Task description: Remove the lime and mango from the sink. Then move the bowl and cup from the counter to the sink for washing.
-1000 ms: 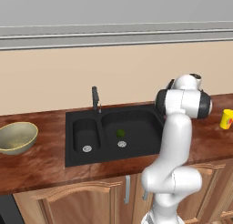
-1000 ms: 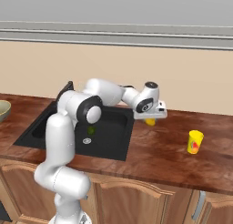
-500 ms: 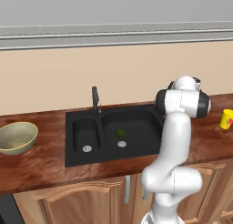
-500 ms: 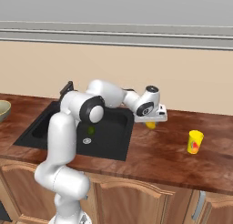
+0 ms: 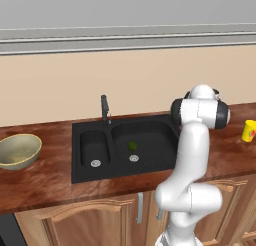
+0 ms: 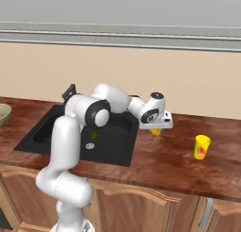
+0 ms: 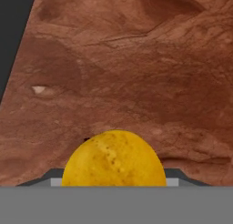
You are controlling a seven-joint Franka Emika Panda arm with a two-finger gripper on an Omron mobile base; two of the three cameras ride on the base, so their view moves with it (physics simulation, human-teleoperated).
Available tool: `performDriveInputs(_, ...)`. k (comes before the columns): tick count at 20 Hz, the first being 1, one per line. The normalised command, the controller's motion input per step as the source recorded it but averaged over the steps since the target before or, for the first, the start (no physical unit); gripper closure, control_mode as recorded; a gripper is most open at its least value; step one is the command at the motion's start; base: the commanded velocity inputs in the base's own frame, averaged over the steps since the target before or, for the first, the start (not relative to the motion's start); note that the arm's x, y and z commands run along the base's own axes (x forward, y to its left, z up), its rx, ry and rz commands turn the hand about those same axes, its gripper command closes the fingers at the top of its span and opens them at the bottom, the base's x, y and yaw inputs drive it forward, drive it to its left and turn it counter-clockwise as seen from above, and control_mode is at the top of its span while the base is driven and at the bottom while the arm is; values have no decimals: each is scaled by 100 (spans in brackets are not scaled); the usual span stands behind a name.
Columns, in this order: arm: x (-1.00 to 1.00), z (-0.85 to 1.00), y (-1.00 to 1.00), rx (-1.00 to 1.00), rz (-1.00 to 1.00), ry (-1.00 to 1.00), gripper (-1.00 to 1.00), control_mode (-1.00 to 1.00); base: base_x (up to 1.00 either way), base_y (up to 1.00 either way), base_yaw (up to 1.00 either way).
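My gripper [image 6: 156,128] is shut on the yellow-orange mango [image 6: 155,131], low over the counter [image 6: 174,167] just right of the black sink [image 6: 117,151]. In the hand view the mango [image 7: 113,159] bulges up between the fingers, which show on either side of it, with reddish wood counter [image 7: 136,73] close beneath. The dark green lime [image 5: 132,146] lies in the large basin near the drain, also seen as the lime [image 6: 94,135] behind the arm. The yellow cup [image 6: 202,146] stands on the counter to the right of the gripper. The olive bowl [image 5: 17,150] rests on the counter far left of the sink [image 5: 155,162].
A dark faucet [image 5: 104,109] rises behind the divide between the basins. A beige wall runs along the back of the counter. Open counter lies between the sink's right rim and the cup [image 5: 248,130].
The gripper has sunk slightly toward the counter with the mango in it. Lime, bowl and cup have not moved.
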Motion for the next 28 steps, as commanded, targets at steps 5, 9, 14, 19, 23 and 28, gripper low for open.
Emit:
performDriveInputs(5,2,-17,-3,0,-1,0,100,-100,0,0,0)
performDriveInputs(9,2,-16,-1,0,-1,0,100,-100,0,0,0)
performDriveInputs(14,1,-16,-1,0,-1,0,100,-100,0,0,0)
performDriveInputs(19,1,-16,-1,0,-1,0,100,-100,0,0,0)
performDriveInputs(23,0,-13,0,0,-1,0,-100,-100,0,0,0)
performDriveInputs(28,0,-6,0,0,-1,0,-100,-100,0,0,0)
